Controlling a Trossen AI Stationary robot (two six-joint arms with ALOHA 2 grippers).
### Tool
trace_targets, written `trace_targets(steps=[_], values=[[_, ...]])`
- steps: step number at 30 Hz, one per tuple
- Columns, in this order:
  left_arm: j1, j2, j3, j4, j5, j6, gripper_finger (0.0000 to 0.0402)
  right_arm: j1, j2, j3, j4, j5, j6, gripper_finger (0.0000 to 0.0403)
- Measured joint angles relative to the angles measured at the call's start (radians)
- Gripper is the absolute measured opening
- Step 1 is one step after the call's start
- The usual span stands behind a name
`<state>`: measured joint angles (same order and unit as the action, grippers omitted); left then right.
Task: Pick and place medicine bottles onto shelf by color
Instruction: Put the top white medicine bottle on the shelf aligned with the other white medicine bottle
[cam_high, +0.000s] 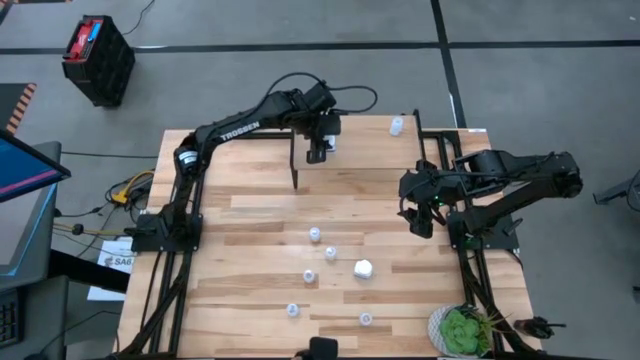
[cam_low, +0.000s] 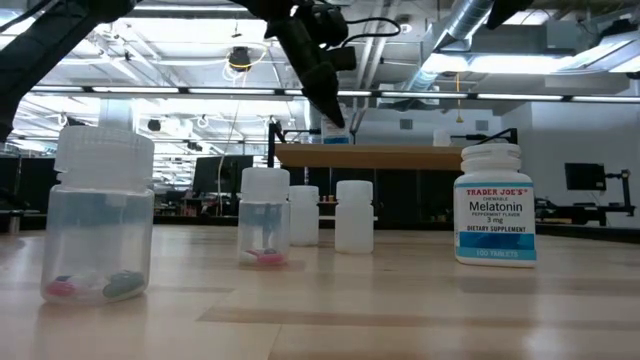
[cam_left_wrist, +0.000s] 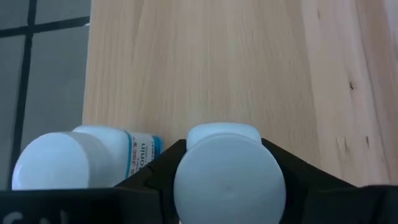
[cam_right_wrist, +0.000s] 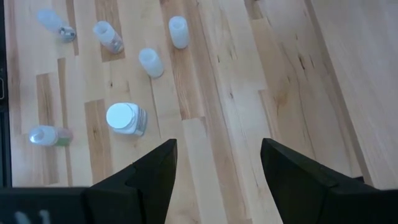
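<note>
Shelf (cam_high: 370, 140) stands along the far edge of the desk (cam_high: 250, 290). Left gripper (cam_high: 318, 152) hovers over the shelf, jaws closed on a white-capped bottle (cam_left_wrist: 227, 177). Right gripper (cam_right_wrist: 217, 171) waits near the right edge, jaws wide. Six bottles (cam_high: 363, 268) stand near the front edge.
</note>
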<state>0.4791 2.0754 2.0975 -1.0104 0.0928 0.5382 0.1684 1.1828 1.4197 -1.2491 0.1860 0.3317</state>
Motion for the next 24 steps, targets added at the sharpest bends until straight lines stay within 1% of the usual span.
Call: trace_targets(steps=[7,14,21,24], values=[[-0.015,0.002,-0.001,-0.002,-0.082,0.005,0.0200,0.000,0.000,0.000,0.000,0.000,0.000,0.0254],[-0.031,0.003,-0.001,0.021,-0.106,0.011,0.0228,0.000,0.000,0.000,0.000,0.000,0.000,0.0254],[-0.041,0.003,0.001,0.048,-0.111,0.028,0.0242,0.000,0.000,0.000,-0.001,-0.001,0.000,0.0254],[-0.042,0.003,0.001,0.084,-0.136,0.027,0.0243,0.000,0.000,0.000,0.000,-0.001,0.000,0.0254]])
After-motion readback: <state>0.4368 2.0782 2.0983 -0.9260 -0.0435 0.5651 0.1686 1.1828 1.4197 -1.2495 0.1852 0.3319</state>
